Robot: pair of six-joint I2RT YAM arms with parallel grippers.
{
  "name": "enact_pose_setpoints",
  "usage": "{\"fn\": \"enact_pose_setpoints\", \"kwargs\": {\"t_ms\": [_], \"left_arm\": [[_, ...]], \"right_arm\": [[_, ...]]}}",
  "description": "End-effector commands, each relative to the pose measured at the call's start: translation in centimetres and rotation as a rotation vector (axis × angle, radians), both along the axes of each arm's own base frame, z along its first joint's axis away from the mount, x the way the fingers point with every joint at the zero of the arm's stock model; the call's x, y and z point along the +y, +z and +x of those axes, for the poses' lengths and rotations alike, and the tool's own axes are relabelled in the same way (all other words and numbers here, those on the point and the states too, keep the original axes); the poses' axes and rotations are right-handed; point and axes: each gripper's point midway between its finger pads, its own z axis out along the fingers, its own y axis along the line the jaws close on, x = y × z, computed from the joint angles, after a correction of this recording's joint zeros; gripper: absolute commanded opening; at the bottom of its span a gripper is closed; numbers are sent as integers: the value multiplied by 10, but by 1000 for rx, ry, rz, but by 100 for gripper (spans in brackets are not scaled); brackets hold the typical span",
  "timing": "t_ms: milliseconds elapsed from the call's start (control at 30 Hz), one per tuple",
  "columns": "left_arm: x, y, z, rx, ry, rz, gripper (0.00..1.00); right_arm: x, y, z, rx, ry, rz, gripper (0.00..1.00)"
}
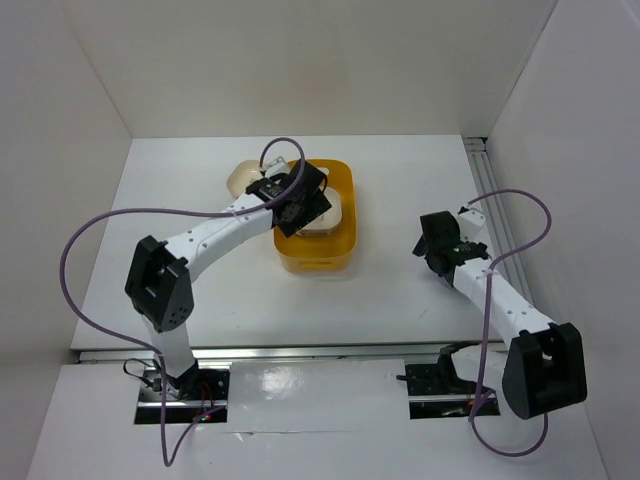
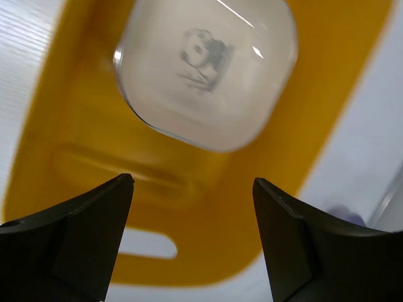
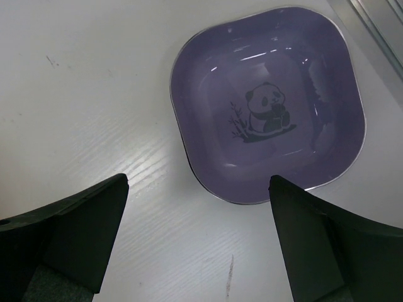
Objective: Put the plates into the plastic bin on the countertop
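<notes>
The yellow-orange plastic bin [image 1: 312,262] stands at the middle of the white countertop [image 1: 180,210]. A cream plate [image 1: 334,211] with a grey centre mark lies inside it, also shown in the left wrist view [image 2: 208,69] on the bin floor [image 2: 88,126]. My left gripper [image 1: 303,200] hovers over the bin, open and empty [image 2: 193,189]. Another cream plate [image 1: 243,178] lies just left of the bin's back part. A lavender plate [image 3: 267,104] with a panda mark lies flat on the table just ahead of my right gripper [image 3: 198,180], which is open and empty. In the top view this gripper [image 1: 433,241] hides that plate.
An aluminium rail [image 1: 482,170] runs along the right wall, close beyond the lavender plate [image 3: 371,25]. White walls bound the countertop at back, left and right. Purple cables loop from both arms.
</notes>
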Motion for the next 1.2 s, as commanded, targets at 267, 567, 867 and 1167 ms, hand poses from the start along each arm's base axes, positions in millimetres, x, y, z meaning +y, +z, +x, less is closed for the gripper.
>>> {"fn": "enact_pose_setpoints", "kwargs": {"t_ms": [267,567,867,1167], "left_arm": [[-18,138,-59,-270,-276,-76,93],[104,134,-62,-267,-121,67,100],[214,106,3,-129,90,69,100],[234,7,83,39,79,-57,100]], "right_arm": [[-2,-41,23,74,1,27,80],[-11,-78,45,151,34,19,14],[39,38,115,-75,195,-22,0],[173,176,157,-326,574,14,0]]}}
